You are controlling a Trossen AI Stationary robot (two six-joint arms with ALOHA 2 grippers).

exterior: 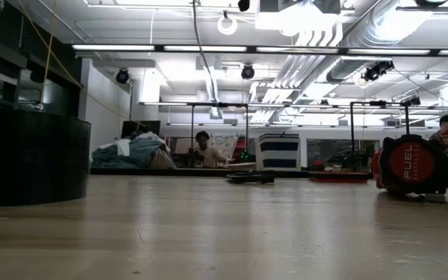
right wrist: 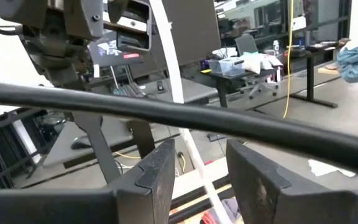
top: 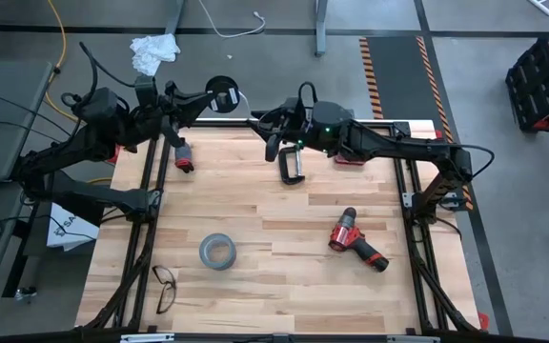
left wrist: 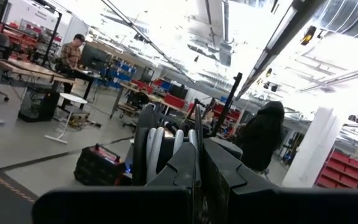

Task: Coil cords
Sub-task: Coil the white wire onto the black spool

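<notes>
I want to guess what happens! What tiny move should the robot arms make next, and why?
Probably the right pincer should close on the thin white cable. Its fingers stand open with that cable running just past them, while the left pincer, shut, holds the small black round disc past the table's far edge.

hidden: white cable [top: 245,96] mostly behind black disc [top: 221,95] | glasses [top: 164,287] details unclear

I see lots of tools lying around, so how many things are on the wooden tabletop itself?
At least 6: a grey tape roll and eyeglasses near the front left, a red drill front right, a black clamp mid-back, a flat red thing to its right, and a grey and red glove back left. The arms may hide more.
</notes>
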